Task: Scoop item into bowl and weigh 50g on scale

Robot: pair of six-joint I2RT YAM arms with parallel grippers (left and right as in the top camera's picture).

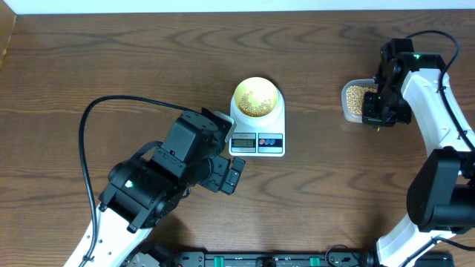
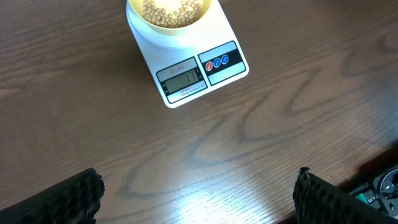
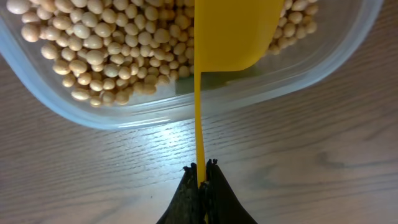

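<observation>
The pale yellow bowl (image 1: 257, 97) stands on the white scale (image 1: 257, 139) at the table's middle and holds beige beans (image 1: 257, 104). In the left wrist view the bowl (image 2: 171, 15), the beans (image 2: 171, 7) and the scale (image 2: 199, 71) show at the top. My left gripper (image 2: 198, 196) is open and empty, hovering over bare table below and left of the scale (image 1: 231, 176). My right gripper (image 3: 200, 171) is shut on the handle of a yellow measuring spoon (image 3: 233, 31). The spoon's scoop is in the clear tub (image 3: 311, 68) of beans (image 3: 106, 50) at the far right (image 1: 358, 99).
The table's far edge meets a white wall strip along the top (image 1: 237, 6). A black cable (image 1: 111, 111) loops over the table to the left of my left arm. A dark rail runs along the table's front edge (image 1: 267, 259).
</observation>
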